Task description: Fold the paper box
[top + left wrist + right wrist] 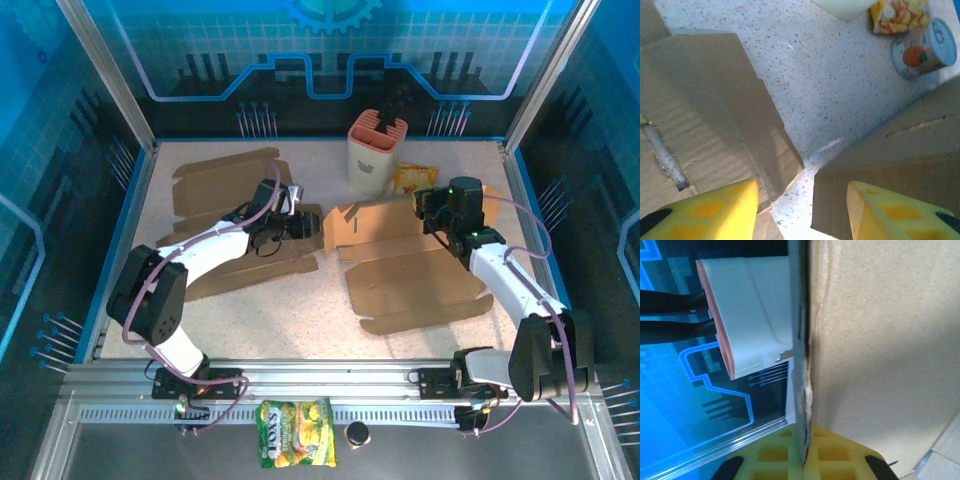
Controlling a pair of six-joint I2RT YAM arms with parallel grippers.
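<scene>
The brown paper box lies mostly flat at centre right, with one panel lifted upright along its far edge. My right gripper is shut on the middle of that panel. In the right wrist view its yellow pads pinch the cardboard edge. My left gripper stands open just left of the panel's free end. In the left wrist view, the panel's corner sits in front of the right pad, and bare table shows between the two pads.
Two other flat cardboard sheets lie at back left and under the left arm. A white holder with a pink rim and a yellow snack packet stand behind the box. An orange-labelled can sits nearby. A snack bag rests on the front rail.
</scene>
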